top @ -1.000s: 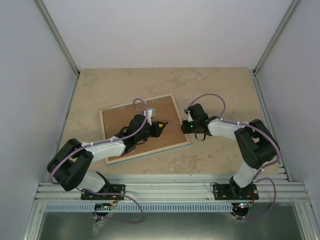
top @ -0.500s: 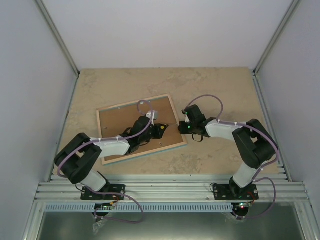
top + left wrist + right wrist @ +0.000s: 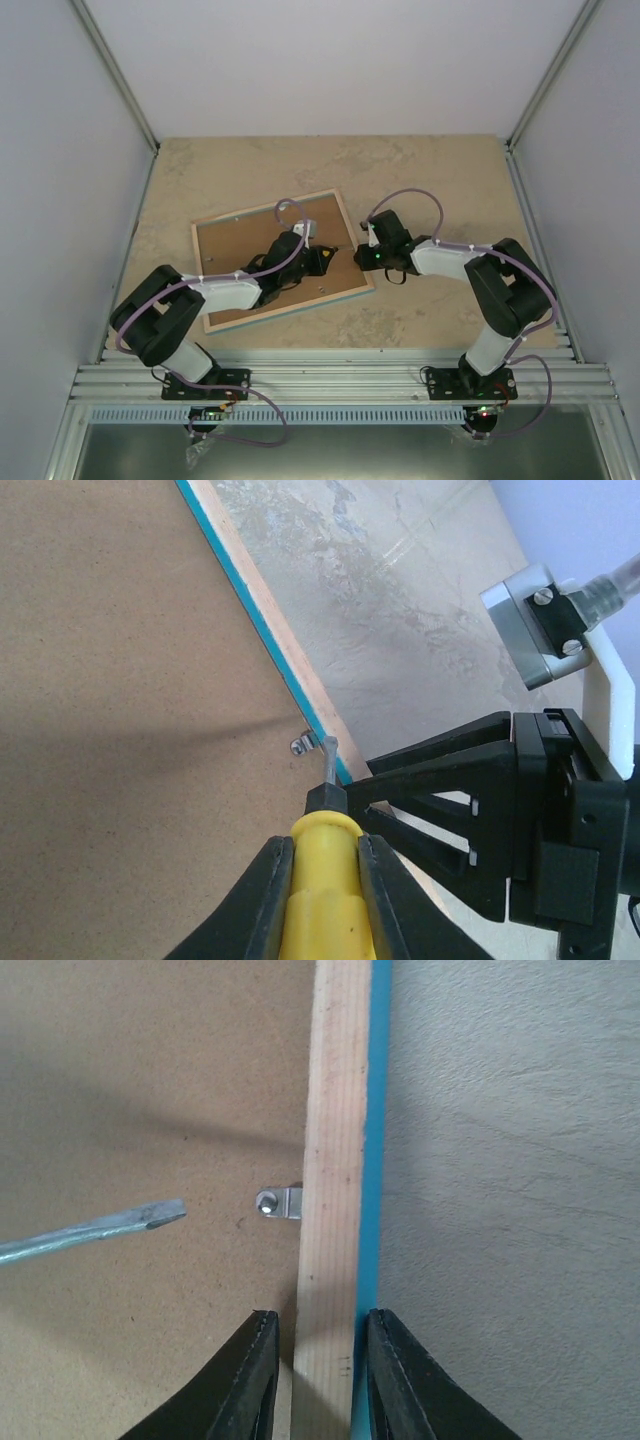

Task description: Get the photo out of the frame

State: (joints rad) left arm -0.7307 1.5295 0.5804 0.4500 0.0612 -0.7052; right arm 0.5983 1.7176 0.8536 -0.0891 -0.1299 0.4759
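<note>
The frame (image 3: 240,213) lies face down on the worktop (image 3: 430,175), brown backing board (image 3: 230,250) uppermost; the photo is out of sight, presumably under that board inside the frame. The left gripper (image 3: 322,848) is clamped on the yellow handle of a screwdriver (image 3: 320,910), with the blade tip right beside the small metal clip (image 3: 278,1202) on the right-hand rim; the wrist views do not settle whether it touches. The right gripper (image 3: 322,1315) straddles that same rim just near of the clip, one finger over the board and one at the turquoise edge; I cannot tell whether it pinches the rim or only brackets it.

This looks like the clip-releasing step, early in the job; the board is in place and nothing is lifted. The next move calls for a steady frame and a small, controlled push or twist of the blade to swing the clip's tab off the board; too much force could slide the frame or let the tip skid across the fibreboard.
</note>
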